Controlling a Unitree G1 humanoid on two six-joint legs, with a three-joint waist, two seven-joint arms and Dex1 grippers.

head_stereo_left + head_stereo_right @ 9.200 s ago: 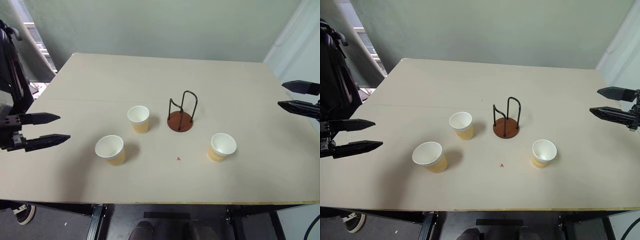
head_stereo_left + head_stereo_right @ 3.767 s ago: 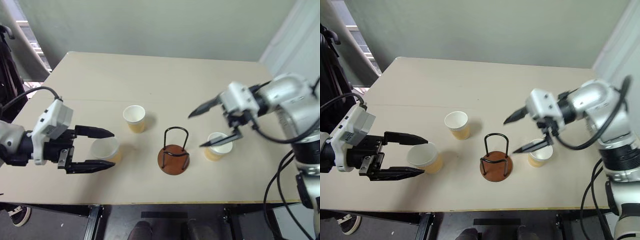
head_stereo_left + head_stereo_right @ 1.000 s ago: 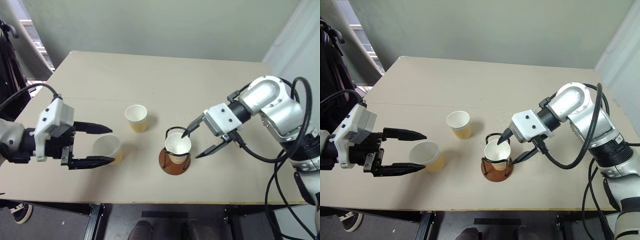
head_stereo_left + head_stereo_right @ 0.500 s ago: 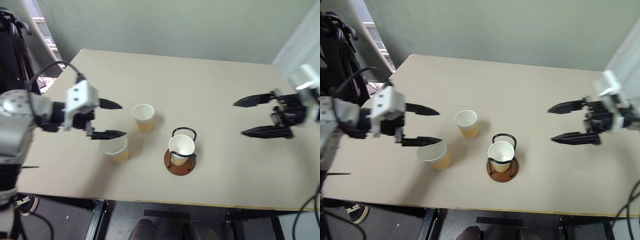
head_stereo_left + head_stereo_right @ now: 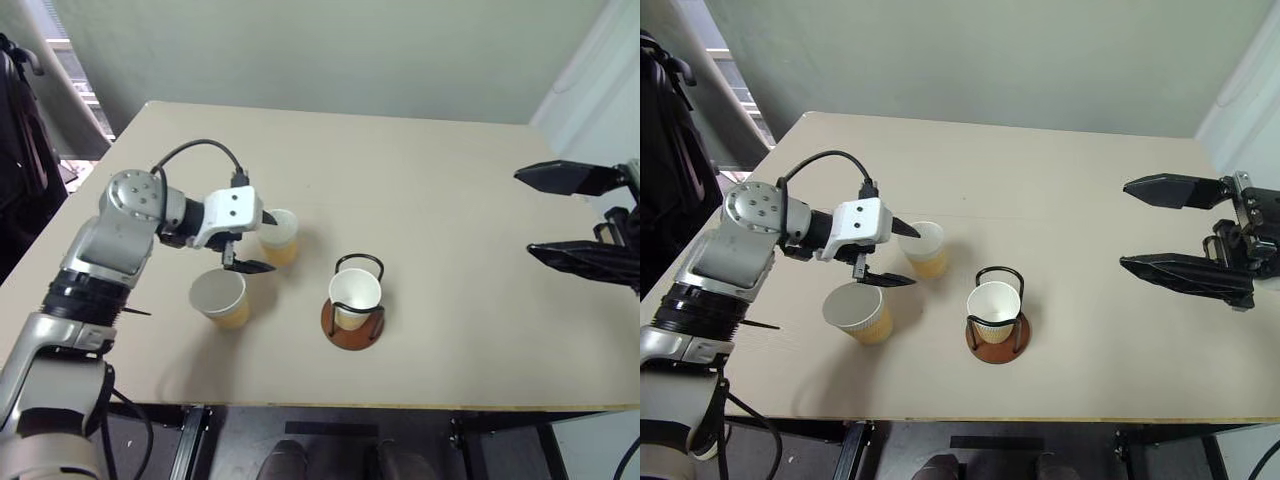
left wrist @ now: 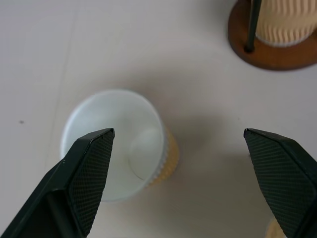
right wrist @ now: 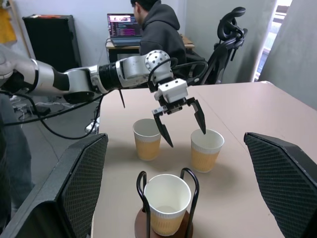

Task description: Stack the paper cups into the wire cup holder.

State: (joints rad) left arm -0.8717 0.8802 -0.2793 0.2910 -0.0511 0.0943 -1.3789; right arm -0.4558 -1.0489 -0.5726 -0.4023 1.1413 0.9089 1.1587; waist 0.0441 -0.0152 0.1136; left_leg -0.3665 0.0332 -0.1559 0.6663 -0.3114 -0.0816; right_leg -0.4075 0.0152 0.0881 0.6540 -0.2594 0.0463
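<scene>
One paper cup (image 5: 355, 293) stands upright inside the wire cup holder (image 5: 350, 333) near the table's front middle. A second paper cup (image 5: 281, 236) stands behind and left of the holder. A third (image 5: 220, 297) sits nearer the front left. My left gripper (image 5: 262, 241) hovers open between these two loose cups, its far finger over the second cup's rim (image 6: 116, 144), holding nothing. At the right edge, well away from the holder, my right gripper (image 5: 522, 213) hangs open and empty above the table.
The beige table (image 5: 450, 330) has bare room right of the holder. Beyond its left side, in the right wrist view, a person (image 7: 156, 32) sits at a desk with a laptop (image 7: 121, 27), beside an office chair (image 7: 228, 37).
My right gripper has let go of the cup in the holder and drawn back to the right and up. My left gripper has moved from the left toward the cup behind the front-left one.
</scene>
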